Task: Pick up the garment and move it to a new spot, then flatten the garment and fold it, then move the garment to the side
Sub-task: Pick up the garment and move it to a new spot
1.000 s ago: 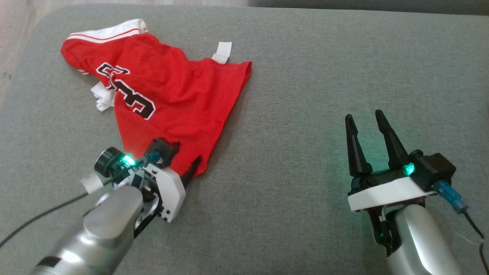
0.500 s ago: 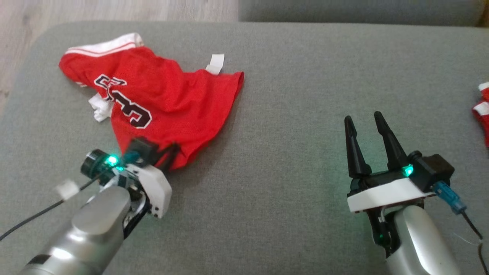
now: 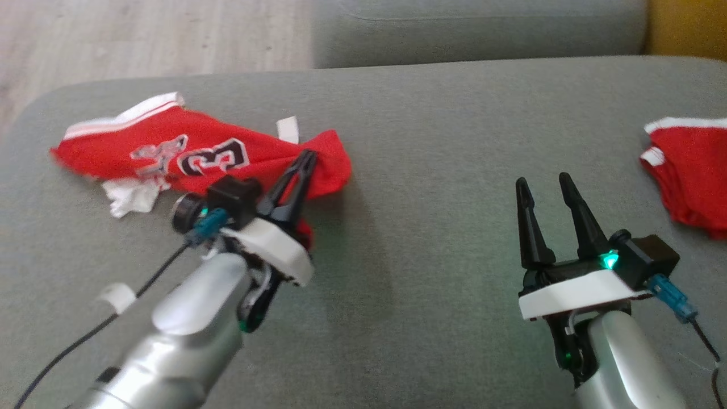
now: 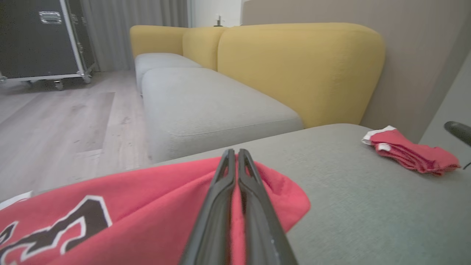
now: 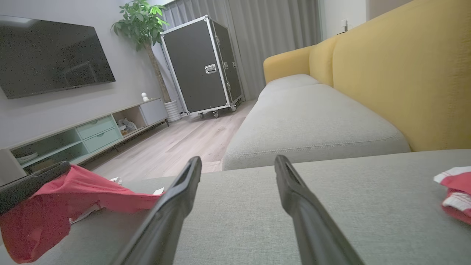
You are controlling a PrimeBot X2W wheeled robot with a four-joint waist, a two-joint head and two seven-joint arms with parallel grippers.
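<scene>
Seeing the left gripper [image 3: 308,154] pinched tight on an edge of the red jersey [image 3: 108,154] at center-left, right gripper [image 3: 542,183] fingers spread wide over the grey cushion [image 3: 426,170], lower right.

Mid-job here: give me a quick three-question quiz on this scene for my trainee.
1. True or false: the left hand is shut on the red jersey.
2. The right hand is: A open, holding nothing; B shut on cloth; C lying on the jersey.
3. Fill in: the other red garment lies toward the robot's ___ on the grey cushion.
Key: 1 true; 2 A; 3 right.
</scene>
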